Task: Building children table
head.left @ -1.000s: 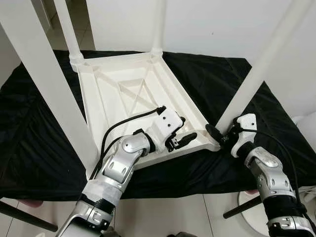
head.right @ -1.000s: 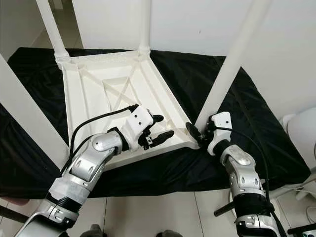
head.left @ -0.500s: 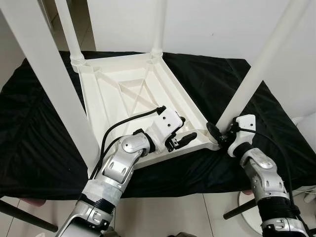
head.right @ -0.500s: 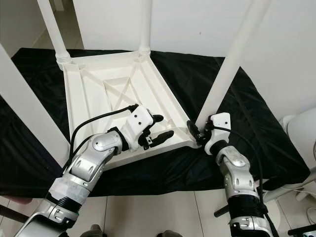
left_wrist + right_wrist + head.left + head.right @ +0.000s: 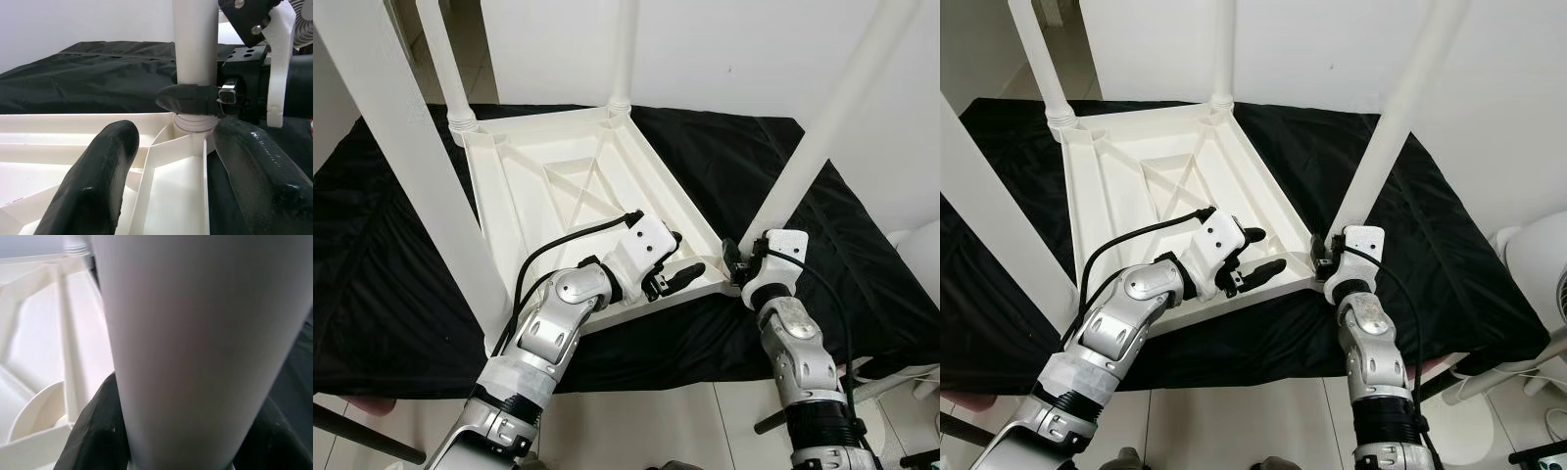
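Note:
A white plastic children's table (image 5: 558, 186) lies upside down on a black cloth (image 5: 372, 245), its legs pointing up. My right gripper (image 5: 736, 262) is at the base of the near-right leg (image 5: 822, 137), shut on it; in the right wrist view the leg (image 5: 195, 333) sits tight between both black fingers (image 5: 98, 431). My left gripper (image 5: 683, 255) hovers open over the table's near rim, just left of that corner. In the left wrist view its fingers (image 5: 98, 176) frame the leg's socket (image 5: 193, 122), and a right finger (image 5: 190, 99) wraps the leg.
The near-left leg (image 5: 421, 166) rises close to my left arm. The two far legs (image 5: 445, 59) stand by the white wall. The cloth's front edge drops to tiled floor. A white round appliance (image 5: 1538, 264) stands at the right.
My right arm has swung inward to the left, bringing its gripper in against the base of the near-right leg. The left arm has not moved.

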You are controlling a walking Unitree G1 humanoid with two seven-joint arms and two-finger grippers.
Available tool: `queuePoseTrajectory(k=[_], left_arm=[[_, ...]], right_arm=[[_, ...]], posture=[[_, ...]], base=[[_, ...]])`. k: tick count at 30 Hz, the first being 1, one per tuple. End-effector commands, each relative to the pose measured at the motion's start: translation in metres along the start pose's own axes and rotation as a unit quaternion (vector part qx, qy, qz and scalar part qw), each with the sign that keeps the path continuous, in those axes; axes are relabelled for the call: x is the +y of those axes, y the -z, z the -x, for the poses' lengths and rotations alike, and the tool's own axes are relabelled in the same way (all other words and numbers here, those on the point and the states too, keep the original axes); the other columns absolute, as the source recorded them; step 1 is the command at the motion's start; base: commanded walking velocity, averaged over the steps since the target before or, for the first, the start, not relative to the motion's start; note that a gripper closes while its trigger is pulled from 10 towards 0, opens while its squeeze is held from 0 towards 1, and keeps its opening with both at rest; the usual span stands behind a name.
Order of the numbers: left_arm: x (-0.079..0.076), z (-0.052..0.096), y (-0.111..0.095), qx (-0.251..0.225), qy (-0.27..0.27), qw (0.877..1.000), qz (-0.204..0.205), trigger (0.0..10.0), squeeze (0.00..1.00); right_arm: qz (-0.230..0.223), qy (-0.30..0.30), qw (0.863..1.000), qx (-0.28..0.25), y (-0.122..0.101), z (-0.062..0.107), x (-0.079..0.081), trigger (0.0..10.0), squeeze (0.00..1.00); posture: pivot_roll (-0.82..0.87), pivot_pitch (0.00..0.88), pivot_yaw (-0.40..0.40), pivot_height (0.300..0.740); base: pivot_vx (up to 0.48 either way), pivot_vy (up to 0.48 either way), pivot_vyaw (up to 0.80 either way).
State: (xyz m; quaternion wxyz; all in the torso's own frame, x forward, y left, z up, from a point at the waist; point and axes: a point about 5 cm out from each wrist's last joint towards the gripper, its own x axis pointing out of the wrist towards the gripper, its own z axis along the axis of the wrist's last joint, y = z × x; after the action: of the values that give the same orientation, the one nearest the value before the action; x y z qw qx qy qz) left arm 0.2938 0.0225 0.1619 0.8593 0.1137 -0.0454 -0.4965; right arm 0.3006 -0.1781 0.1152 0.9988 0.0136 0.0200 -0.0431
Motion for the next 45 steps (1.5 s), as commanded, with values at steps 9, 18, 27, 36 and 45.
queuePoseTrajectory(k=[9,18,27,36,45], left_arm=[[-0.003,-0.002,0.001,-0.002,-0.015,1.0,0.001,10.0,0.0],[-0.004,-0.002,0.002,-0.002,-0.018,1.0,0.002,10.0,0.0],[-0.005,-0.001,0.003,-0.002,-0.022,1.0,0.004,10.0,0.0],[-0.006,0.0,0.005,-0.004,-0.017,1.0,0.001,10.0,0.0],[-0.008,-0.001,0.004,-0.005,-0.007,1.0,-0.021,10.0,0.0]], right_arm=[[-0.028,0.121,0.992,0.032,0.014,0.012,0.016,10.0,0.0],[-0.024,0.094,0.995,0.019,0.01,0.016,0.015,10.0,1.0],[0.006,0.033,0.999,-0.009,0.007,0.023,0.003,10.0,0.94],[0.047,-0.068,0.996,-0.032,0.001,0.024,-0.032,10.0,0.0],[0.056,-0.213,0.975,-0.03,-0.008,0.012,-0.035,10.0,0.0]], posture=[[0.04,0.0,-0.064,0.74],[0.04,0.0,-0.084,0.74],[0.04,0.0,-0.093,0.74],[0.04,0.0,-0.088,0.74],[0.04,0.0,-0.079,0.74]], base=[[0.0,0.0,0.0],[0.0,0.0,0.0],[0.0,0.0,0.0],[0.0,0.0,0.0],[0.0,0.0,0.0]])
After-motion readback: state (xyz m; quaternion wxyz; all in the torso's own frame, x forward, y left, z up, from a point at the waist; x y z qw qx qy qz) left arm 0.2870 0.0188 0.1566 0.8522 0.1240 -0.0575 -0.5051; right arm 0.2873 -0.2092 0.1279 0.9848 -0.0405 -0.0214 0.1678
